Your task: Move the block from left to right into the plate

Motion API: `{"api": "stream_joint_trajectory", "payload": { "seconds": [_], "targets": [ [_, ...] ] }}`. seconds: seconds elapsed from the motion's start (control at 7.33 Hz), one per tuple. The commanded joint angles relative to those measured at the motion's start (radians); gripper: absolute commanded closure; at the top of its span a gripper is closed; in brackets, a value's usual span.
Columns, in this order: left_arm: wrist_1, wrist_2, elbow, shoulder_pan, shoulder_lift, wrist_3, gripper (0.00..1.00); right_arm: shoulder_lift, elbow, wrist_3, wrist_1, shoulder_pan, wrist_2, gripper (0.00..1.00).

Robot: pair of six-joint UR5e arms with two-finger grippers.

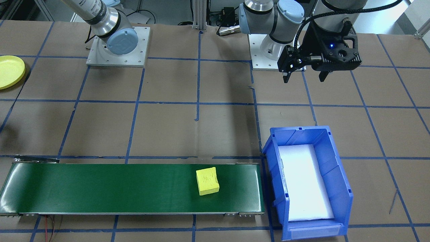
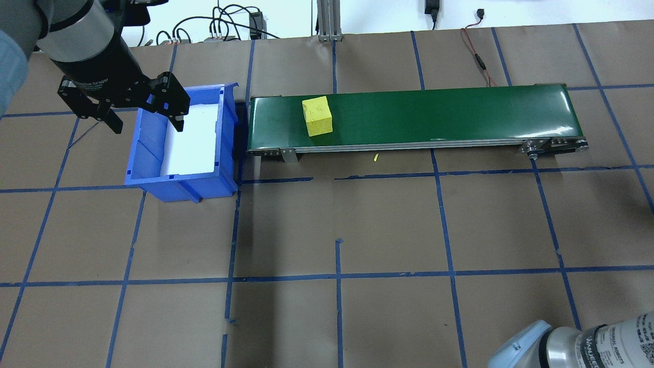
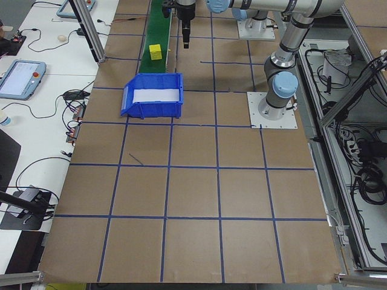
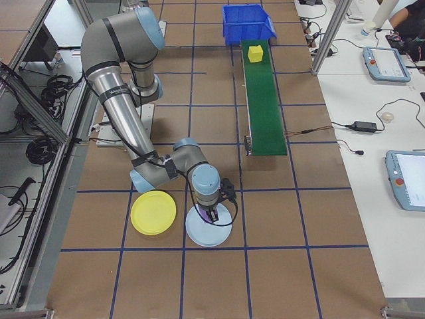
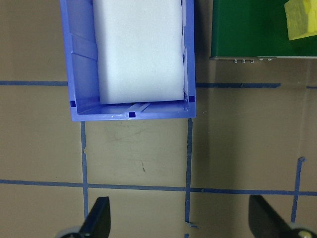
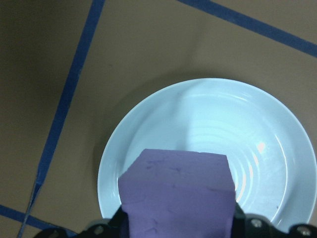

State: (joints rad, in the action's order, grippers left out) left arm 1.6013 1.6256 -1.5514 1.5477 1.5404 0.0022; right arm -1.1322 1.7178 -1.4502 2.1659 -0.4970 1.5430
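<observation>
A yellow block (image 1: 207,181) lies on the green conveyor belt (image 1: 100,188), near the belt's end by the blue bin (image 1: 339,174). My left gripper (image 2: 148,127) hangs open and empty just short of the bin's near end; its fingers (image 5: 96,220) frame bare table. The yellow plate (image 4: 153,212) lies at the table's other end, also at the edge of the front view (image 1: 10,70). My right gripper (image 4: 212,214) is shut on a purple block (image 6: 178,193), just above a pale blue plate (image 6: 237,139) that lies beside the yellow one.
The bin holds a white foam pad (image 2: 191,143). Blue tape lines grid the brown table cover. Arm bases (image 1: 117,47) stand at the robot's side. Desks with tablets and cables line the far side (image 4: 398,179).
</observation>
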Motion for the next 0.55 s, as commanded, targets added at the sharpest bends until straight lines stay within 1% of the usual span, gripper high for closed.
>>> {"api": "stream_joint_trajectory", "payload": {
  "seconds": [0.0, 0.14, 0.27, 0.41],
  "targets": [
    [-0.034, -0.01, -0.01, 0.005, -0.006, 0.002, 0.0, 0.015, 0.0, -0.006, 0.012, 0.015, -0.004, 0.67],
    [-0.024, -0.013, -0.013, -0.001, -0.005, 0.004, 0.0, 0.018, -0.003, -0.006, 0.014, 0.021, -0.007, 0.63],
    [-0.038, -0.013, -0.039, -0.005, 0.0, 0.004, 0.0, 0.017, -0.01, -0.004, 0.014, 0.021, -0.009, 0.1],
    [-0.037, -0.01, -0.044, -0.009, -0.014, 0.002, 0.0, 0.015, -0.012, -0.004, 0.014, 0.021, -0.003, 0.0]
  ]
}}
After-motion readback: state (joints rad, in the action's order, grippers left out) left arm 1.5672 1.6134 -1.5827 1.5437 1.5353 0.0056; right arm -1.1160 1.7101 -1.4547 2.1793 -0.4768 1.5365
